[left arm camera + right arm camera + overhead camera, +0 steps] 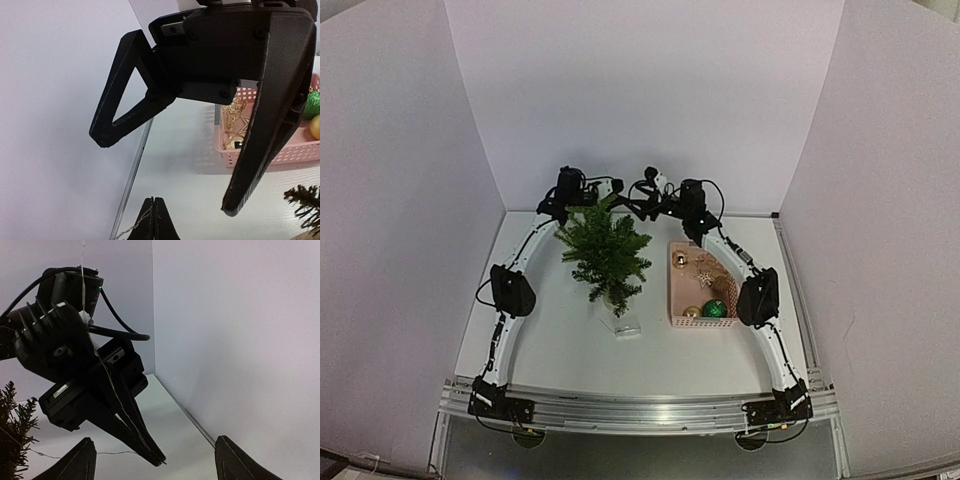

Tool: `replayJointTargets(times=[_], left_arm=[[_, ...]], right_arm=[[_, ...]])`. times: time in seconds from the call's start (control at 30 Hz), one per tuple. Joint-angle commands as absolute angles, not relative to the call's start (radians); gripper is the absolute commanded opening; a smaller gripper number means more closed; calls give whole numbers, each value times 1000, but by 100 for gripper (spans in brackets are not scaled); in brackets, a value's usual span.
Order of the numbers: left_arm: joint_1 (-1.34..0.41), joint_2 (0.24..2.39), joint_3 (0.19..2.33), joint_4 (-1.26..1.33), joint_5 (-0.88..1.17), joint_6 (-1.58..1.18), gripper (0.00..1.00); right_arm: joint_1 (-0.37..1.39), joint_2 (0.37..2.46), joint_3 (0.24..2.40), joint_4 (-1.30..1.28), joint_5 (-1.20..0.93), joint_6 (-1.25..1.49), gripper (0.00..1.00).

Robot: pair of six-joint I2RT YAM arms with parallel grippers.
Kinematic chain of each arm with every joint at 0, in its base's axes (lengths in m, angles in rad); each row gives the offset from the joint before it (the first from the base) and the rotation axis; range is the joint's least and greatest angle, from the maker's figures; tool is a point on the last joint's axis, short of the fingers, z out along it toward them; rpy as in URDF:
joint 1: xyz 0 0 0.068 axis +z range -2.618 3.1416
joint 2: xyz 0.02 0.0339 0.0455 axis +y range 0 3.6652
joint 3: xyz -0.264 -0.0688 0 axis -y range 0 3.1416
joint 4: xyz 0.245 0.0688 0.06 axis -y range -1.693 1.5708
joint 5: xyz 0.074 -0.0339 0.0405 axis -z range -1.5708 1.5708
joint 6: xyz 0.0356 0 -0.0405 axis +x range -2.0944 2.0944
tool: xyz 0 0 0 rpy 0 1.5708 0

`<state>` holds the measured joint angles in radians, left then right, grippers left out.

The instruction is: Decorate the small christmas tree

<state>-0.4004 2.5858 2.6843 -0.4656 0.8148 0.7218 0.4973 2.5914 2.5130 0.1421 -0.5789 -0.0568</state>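
Note:
The small christmas tree (pixel 607 256) stands mid-table, dark green and bushy; its branch tips show in the wrist views (pixel 306 200) (pixel 12 432). Behind its top, my left gripper (pixel 610 188) (pixel 154 201) is shut on a thin pale wire (pixel 131 229). The same wire (pixel 107 376) runs along the left gripper's closed fingers (pixel 145 442) in the right wrist view. My right gripper (pixel 642 203) (pixel 154 438) faces the left one at close range, open wide, with the left fingertips between its two fingers (pixel 252 150).
A pink basket (pixel 676 290) (pixel 295 150) sits right of the tree, holding gold balls (pixel 680 260), a green ball (pixel 714 309) and a straw star. A small clear box (pixel 628 327) lies in front of the tree. White walls stand close behind both grippers.

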Motion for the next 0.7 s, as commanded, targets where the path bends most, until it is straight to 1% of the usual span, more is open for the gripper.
replayJointTargets(times=[0.0,0.23,0.37,0.4,0.5,0.57,0.67], left_arm=[[-412,2490,2750,-442,883,668,0],[-426,2485,2737,-451,893,630,0],[-432,2484,2723,-419,887,610,0],[-434,2484,2716,-414,884,614,0],[-441,2485,2703,-440,876,661,0],[-444,2485,2700,-459,872,703,0],[-453,2484,2701,-542,852,839,0]], right_arm=[[505,2483,2560,164,-614,-124,79],[508,2471,2558,168,-663,-138,69],[514,2469,2551,163,-702,-149,66],[514,2470,2550,162,-698,-147,64],[517,2477,2554,161,-657,-139,50],[517,2479,2553,158,-651,-133,48],[517,2477,2552,143,-657,-143,43]])
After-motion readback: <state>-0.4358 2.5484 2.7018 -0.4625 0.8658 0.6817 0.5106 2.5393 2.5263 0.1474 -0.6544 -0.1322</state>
